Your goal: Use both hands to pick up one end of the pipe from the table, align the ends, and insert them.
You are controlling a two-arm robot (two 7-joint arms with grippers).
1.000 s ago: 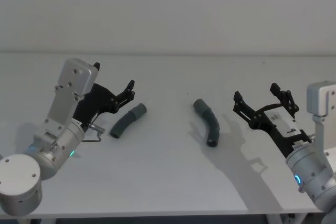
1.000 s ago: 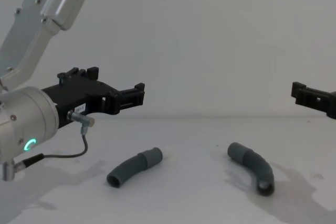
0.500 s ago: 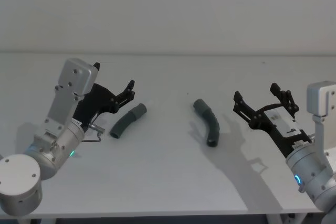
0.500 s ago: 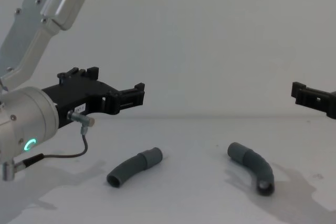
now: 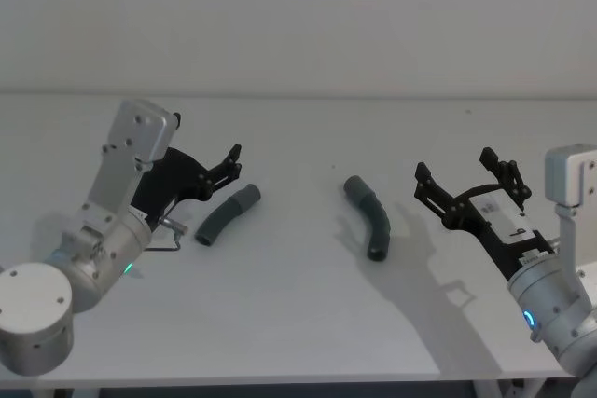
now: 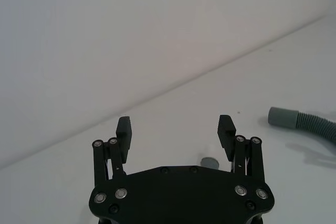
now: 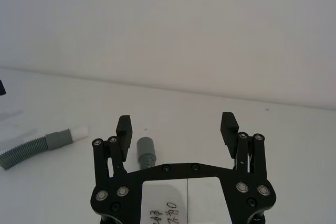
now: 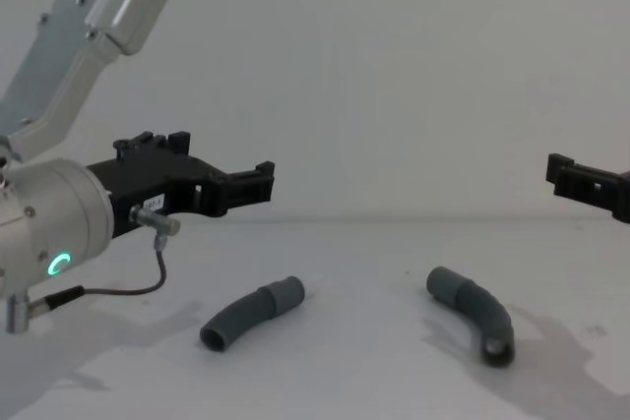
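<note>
Currently pre-grasp by the look of it: nothing lifted yet. Reference = left pipe piece (image 5: 227,214), flat on the surface (image 5: 298,323).

Doing the step well: bring the left gripper (image 6: 175,125) down onto the ribbed middle of that piece, not the cuff, leaving the mating end free. Close across the hose, not along it. Centre first; risk of a curved hose rolling out from between the fingers. Same for the right gripper (image 5: 457,167) on the right pipe piece (image 5: 368,216), lying well to the right of the reference, apart from it. Lift both clear of the surface before aligning. Note pale-tipped cuff (image 7: 68,135) on the reference's end toward the other piece, wide grey cuff (image 7: 146,149) on the other piece's end nearer the reference. Probably plug and socket.

Now the left gripper: above and just left of the reference, jaws wide open, holding nothing, touching nothing. Then the right gripper: far right of the reference, beyond the second piece, raised off the surface, jaws equally wide, empty.
</note>
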